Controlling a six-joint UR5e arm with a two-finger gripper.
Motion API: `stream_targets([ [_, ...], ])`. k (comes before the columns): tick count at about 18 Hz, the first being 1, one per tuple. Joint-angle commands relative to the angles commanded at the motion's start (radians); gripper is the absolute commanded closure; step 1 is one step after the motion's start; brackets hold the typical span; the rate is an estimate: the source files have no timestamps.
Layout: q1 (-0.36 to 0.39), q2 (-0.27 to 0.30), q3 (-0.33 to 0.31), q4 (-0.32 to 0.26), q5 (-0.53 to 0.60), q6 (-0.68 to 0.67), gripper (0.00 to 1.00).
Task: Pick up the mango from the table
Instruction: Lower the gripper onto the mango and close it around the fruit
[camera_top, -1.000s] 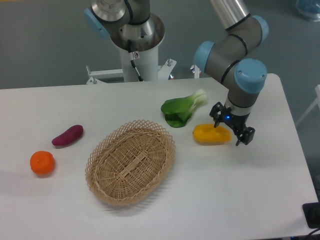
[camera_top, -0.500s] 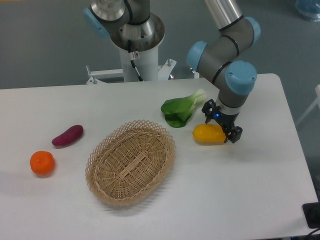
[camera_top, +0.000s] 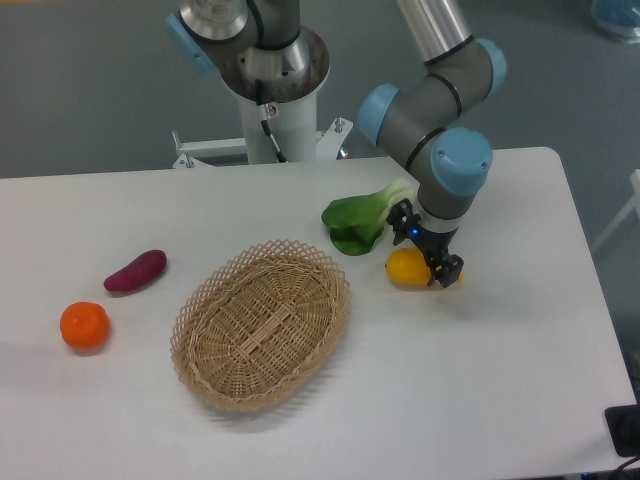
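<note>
The smooth yellow-orange mango (camera_top: 407, 268) lies on the big white counter (camera_top: 520, 350), just beside the green leafy vegetable (camera_top: 366, 217). The black two-finger gripper (camera_top: 425, 251) sits over it with jaws spread, one each side, ready to squeeze and lift.

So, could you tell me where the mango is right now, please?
The mango lies on the table, right of centre in the camera view, just below the leafy green and right of the basket, with the gripper over it.

Arm is reaching down from 12 o'clock, wrist pointing downward; gripper (camera_top: 425, 247) is sitting low, fingers spread apart.
</note>
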Motion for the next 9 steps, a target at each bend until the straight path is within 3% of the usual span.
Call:
stream_targets([
  [4,0.0,-0.003,-0.008,0.008,-0.002,-0.002,0.0],
  [7,0.0,-0.011,-0.038,0.087,0.0,0.0,0.02],
  [9,0.0,-0.011,-0.041,0.095,0.0,-0.002,0.11],
])
